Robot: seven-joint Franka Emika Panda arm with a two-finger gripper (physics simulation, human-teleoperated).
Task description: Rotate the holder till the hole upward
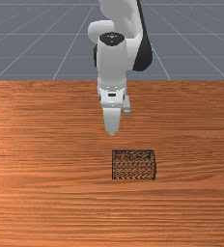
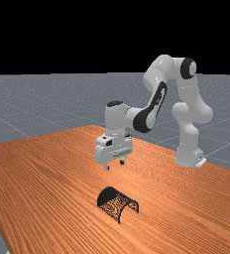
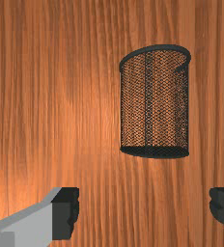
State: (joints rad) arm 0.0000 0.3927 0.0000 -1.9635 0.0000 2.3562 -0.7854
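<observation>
Front view, and there's the holder (image 1: 133,165), lying on its side on the bench (image 1: 46,202), at five o'clock from the tip of the white hand. It's black wire mesh, a fine diamond weave, and the orange-brown grain glows right through it! Over to the far view, where the shape reads as a curved, arched shell, its mouth facing sideways, toward four o'clock, its darker closed end toward ten. The wrist view picks out a thick, smooth black rim (image 3: 155,48) at the end farther from the fingers, and a flat, dark end (image 3: 155,152) nearer to them. Around it, wood with long streaks of grain, and beyond that, in the far view, a grey floor (image 2: 18,109) crossed by pale lines. What's overhead? The smooth white and grey arm (image 2: 118,119), its base (image 2: 188,155) at two o'clock from the holder in the far view. And the tool (image 2: 114,165) hangs above the bench, at twelve o'clock from the mesh in that same view, fingers pointing down. They're spread wide, bare wood visible between their dark pads (image 3: 68,212), the whole grip well apart from the holder!
</observation>
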